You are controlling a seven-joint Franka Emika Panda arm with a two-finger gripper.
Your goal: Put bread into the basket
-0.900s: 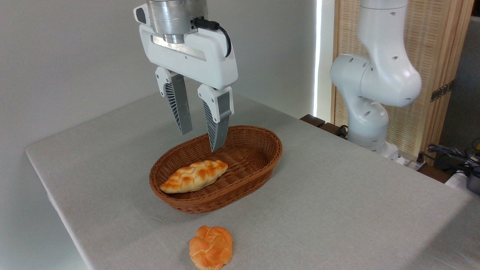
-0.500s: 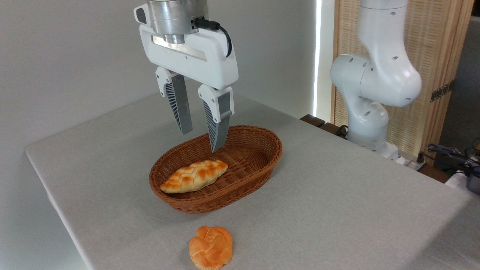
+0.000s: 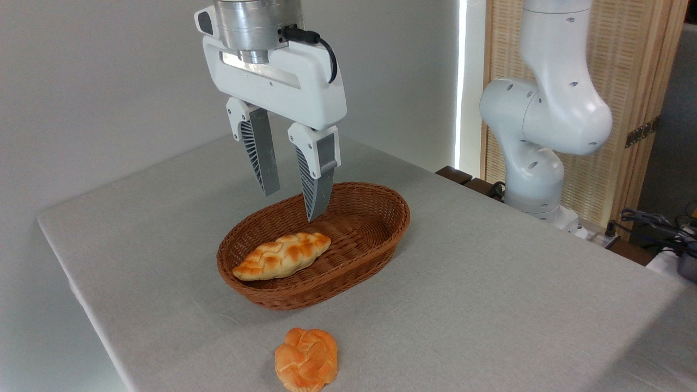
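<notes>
The bread (image 3: 306, 359), a small round orange-golden bun with a knotted top, lies on the grey table near the front edge, outside the basket. The oval brown wicker basket (image 3: 381, 228) sits mid-table just behind it. My gripper (image 3: 290, 204) hangs above the basket's far left part, fingers pointing down, open, with nothing between them. It is well above and behind the bun.
A longer, paler braided loaf (image 3: 282, 255) lies inside the basket at its left. The arm's white base (image 3: 536, 163) stands at the table's far right edge, with cables (image 3: 653, 223) beyond it. The table's left edge (image 3: 81, 294) runs diagonally close to the basket.
</notes>
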